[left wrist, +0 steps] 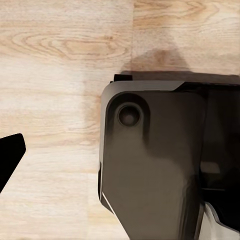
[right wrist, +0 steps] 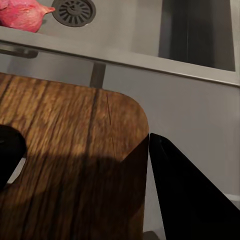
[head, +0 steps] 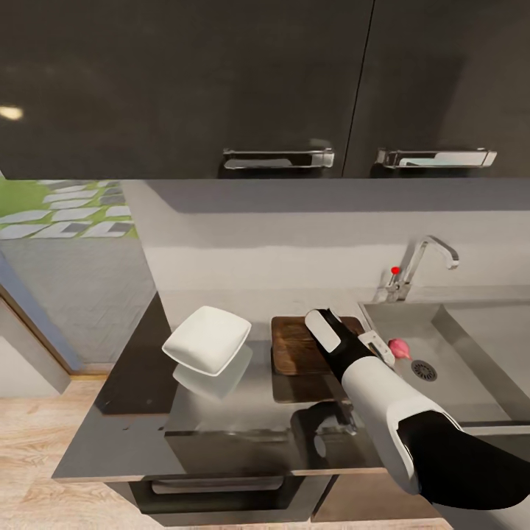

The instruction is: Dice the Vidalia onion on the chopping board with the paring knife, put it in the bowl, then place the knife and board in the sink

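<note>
The pinkish Vidalia onion lies in the pale grey sink beside the round drain. On the glossy countertop, the dark wooden chopping board lies just left of the sink. My right gripper hangs over the board's right part, open, with nothing between its fingers. Its wrist view shows the gripper above the board's rounded corner, with the onion beyond the sink rim. The white bowl sits left of the board. The paring knife is hidden or out of view. One left fingertip shows over the floor.
A chrome tap with a red knob stands behind the sink. Dark wall cabinets with metal handles hang overhead. The countertop ends at the left, with wooden floor below. The robot's dark base is under the left gripper.
</note>
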### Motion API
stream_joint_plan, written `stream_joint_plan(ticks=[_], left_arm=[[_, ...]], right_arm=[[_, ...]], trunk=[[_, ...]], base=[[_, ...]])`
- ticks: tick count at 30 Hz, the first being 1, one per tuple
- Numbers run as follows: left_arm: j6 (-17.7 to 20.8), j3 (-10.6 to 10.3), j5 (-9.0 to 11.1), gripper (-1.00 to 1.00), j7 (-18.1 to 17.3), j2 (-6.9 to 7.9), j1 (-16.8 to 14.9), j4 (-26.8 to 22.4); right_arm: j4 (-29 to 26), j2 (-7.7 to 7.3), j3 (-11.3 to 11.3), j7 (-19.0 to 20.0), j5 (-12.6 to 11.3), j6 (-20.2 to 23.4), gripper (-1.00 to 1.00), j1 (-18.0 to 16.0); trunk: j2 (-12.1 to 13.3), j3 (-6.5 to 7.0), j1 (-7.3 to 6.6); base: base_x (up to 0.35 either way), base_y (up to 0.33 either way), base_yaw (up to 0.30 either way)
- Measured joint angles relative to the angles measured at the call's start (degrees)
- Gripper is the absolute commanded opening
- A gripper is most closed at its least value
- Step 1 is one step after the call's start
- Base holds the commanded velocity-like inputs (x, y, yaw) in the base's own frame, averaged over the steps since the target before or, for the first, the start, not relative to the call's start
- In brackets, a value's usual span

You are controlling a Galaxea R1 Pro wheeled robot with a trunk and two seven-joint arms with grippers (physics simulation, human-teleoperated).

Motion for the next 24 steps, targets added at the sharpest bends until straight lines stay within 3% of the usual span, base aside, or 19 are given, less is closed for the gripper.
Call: stream_joint_plan(ticks=[24], left_arm=[[0.0, 0.0, 0.0, 1.0, 0.0, 0.0, 0.0, 0.0]], right_arm=[[0.1, 0.0, 0.1, 0.0, 0.0, 0.0, -1.0, 0.0]], trunk=[[0.0, -0.47, 0.0]], base=[[0.0, 0.0, 0.0]])
